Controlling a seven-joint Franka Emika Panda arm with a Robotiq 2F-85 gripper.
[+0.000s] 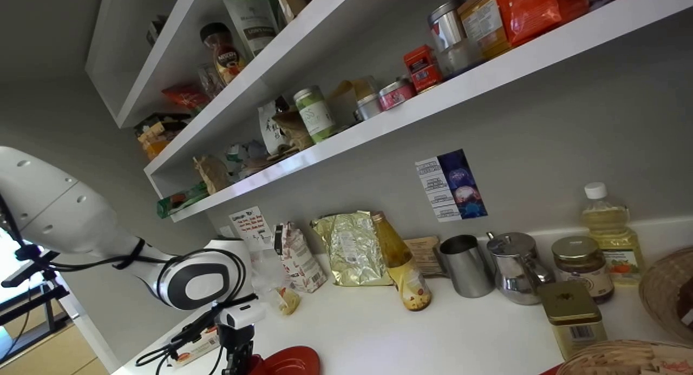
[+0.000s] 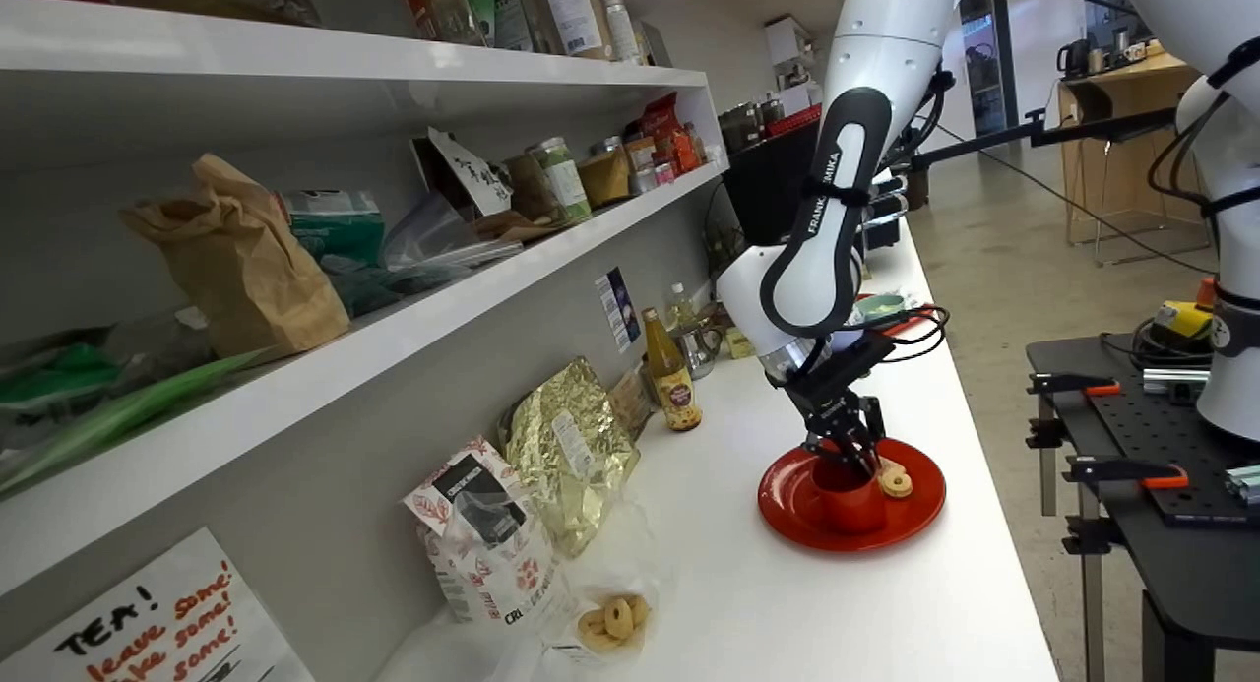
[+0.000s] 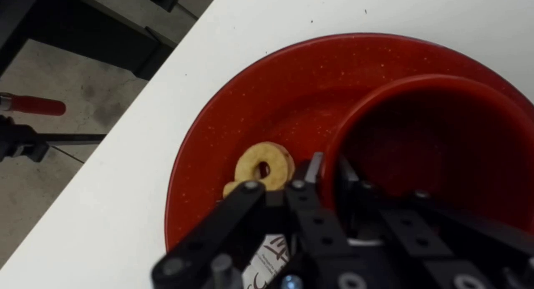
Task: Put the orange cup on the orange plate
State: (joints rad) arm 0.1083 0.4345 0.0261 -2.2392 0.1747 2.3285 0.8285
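The orange cup (image 2: pixel 851 510), a short red-orange cup, stands about upright over the orange plate (image 2: pixel 783 495). I cannot tell whether its base touches the plate. In the wrist view the cup (image 3: pixel 417 143) covers the right part of the plate (image 3: pixel 208 143). My gripper (image 3: pixel 329 172) straddles the cup's wall, one finger inside and one outside, and looks shut on it. It also shows in an exterior view (image 2: pixel 861 461). In an exterior view, the cup (image 1: pixel 256 365) and plate (image 1: pixel 298 359) are partly cut off. Ring biscuits (image 3: pixel 247 166) lie on the plate beside the cup.
A yellow bottle (image 2: pixel 674 377), a gold foil bag (image 2: pixel 571 456), a red-and-white bag (image 2: pixel 492 539) and a bag of rings (image 2: pixel 612 623) stand along the wall. A shelf (image 2: pixel 443 313) overhangs the counter. A metal jug (image 1: pixel 466 267) stands farther along. The counter edge (image 3: pixel 137 91) passes near the plate.
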